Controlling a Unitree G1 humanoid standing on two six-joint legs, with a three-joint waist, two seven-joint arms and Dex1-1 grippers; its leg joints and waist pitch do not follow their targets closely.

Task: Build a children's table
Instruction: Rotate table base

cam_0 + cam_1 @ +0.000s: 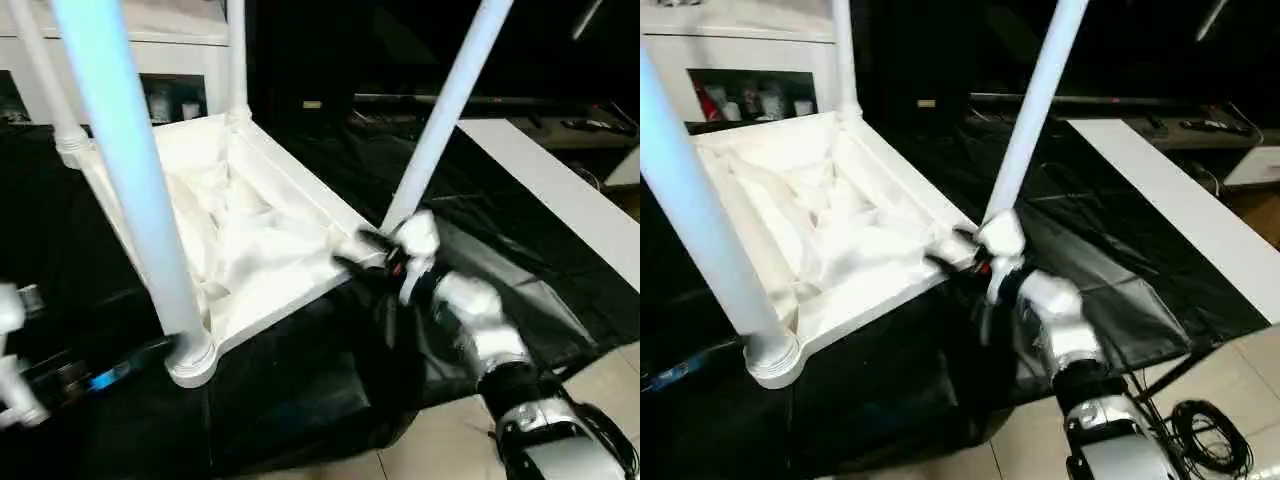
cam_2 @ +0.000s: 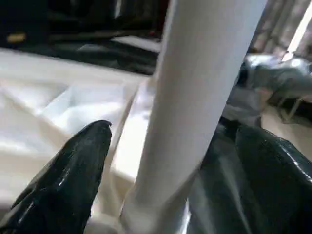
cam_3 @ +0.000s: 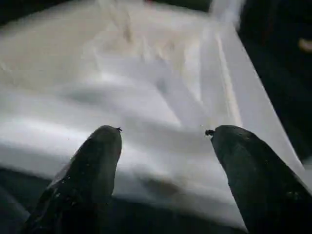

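**Table upside down, legs up**

The table (image 1: 250, 240) lay inverted on the black worktop (image 1: 480, 230), legs (image 1: 130, 190) rising. Right gripper (image 3: 163, 134), jaws open, sat at its 4 o'clock corner. Left gripper (image 2: 161, 141), jaws open, straddled the near leg at 7 o'clock.

The children's table (image 1: 250, 215) is seen as smooth white plastic with a soft sheen. Glossy black fingers (image 2: 73, 175) are shown. The big table (image 1: 1090, 230) is draped in creased, faintly shiny black sheeting.
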